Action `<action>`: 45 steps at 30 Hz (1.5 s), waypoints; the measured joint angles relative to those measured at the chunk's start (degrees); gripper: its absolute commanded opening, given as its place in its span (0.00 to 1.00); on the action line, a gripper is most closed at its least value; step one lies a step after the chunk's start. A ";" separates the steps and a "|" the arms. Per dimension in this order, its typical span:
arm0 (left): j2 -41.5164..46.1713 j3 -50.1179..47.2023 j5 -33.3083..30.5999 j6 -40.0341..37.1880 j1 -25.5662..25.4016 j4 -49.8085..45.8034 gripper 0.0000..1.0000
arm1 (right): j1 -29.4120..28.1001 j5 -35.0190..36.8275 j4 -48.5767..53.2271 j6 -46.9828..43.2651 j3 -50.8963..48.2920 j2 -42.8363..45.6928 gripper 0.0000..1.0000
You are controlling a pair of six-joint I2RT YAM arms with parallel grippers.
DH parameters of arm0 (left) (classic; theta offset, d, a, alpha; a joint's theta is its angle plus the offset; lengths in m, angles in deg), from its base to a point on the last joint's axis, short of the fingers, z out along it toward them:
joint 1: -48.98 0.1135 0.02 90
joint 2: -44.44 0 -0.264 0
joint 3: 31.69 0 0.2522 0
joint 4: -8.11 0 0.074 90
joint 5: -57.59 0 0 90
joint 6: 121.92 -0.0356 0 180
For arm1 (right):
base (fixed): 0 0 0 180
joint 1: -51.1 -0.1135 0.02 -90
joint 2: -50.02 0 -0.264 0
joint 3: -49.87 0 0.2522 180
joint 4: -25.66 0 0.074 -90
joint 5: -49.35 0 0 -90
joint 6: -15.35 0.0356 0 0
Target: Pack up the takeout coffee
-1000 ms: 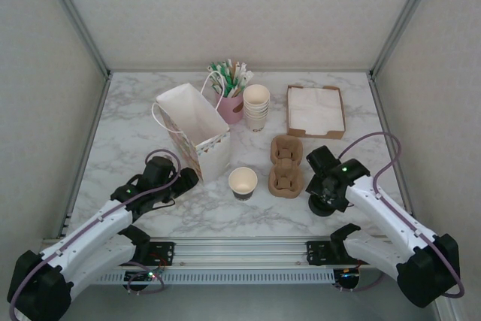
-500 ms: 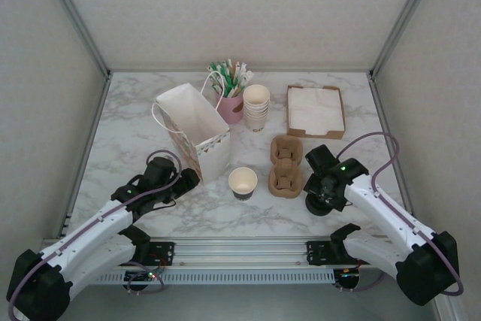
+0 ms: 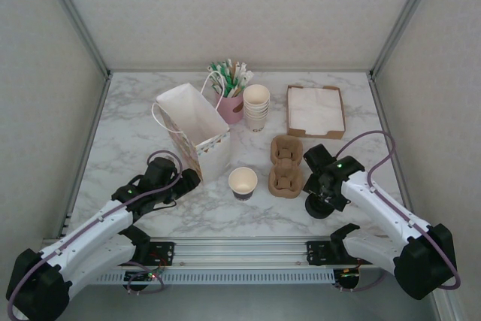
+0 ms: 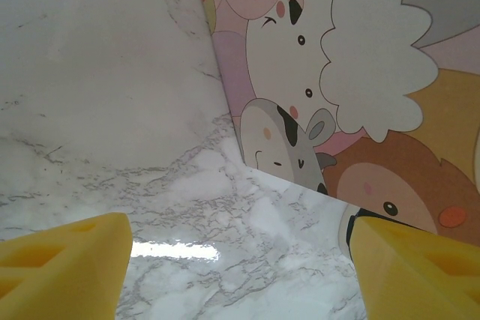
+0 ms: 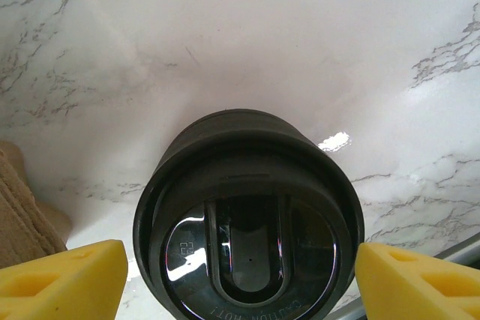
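- right claw (image 3: 325,199): spread wide, holding nothing, pointing down, one yellow pad (image 5: 60,282) on each side of the lid stack (image 5: 247,245). Pads are apart from it, no contact seen.
- lid stack: black, round, right under the claw and centred between the pads, standing on the counter (image 5: 247,50). Can't tell how many lids are in it.
- step in hand, my read: take one lid for the cup. To do it well:
  - go down only to the top lid's rim
  - keep the stack centred
  - close gently so the thin plastic doesn't buckle
  - lift straight up so the lids beneath are left on the counter
- risk: gripping too low likely lifts several lids together.
- cardboard carrier (image 3: 286,165): just beside the claw on its left, so no sideways swing that way.
- cup (image 3: 243,183): cream, open top, no lid on it, upright on the counter. It sits left of the right claw beyond the carrier, between the two claws.
- left claw (image 4: 240,260): also wide, empty, low over the counter, with the cartoon paper bag (image 3: 197,129) just ahead of it.
- task looks early: cup uncapped, not in the bag.
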 measured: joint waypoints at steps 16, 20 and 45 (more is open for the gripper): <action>-1.20 0.00 -0.17 0.02 -0.72 0.04 0.77 | 0.00 0.04 -1.36 -0.02 -1.84 -1.16 0.80; -1.20 0.00 -0.20 0.17 -0.81 0.04 0.77 | 0.00 0.11 -1.40 -0.04 -1.84 -1.40 0.75; -1.22 0.00 -1.25 0.39 -1.49 0.02 0.77 | 0.02 2.89 0.17 -1.11 1.01 -1.33 0.77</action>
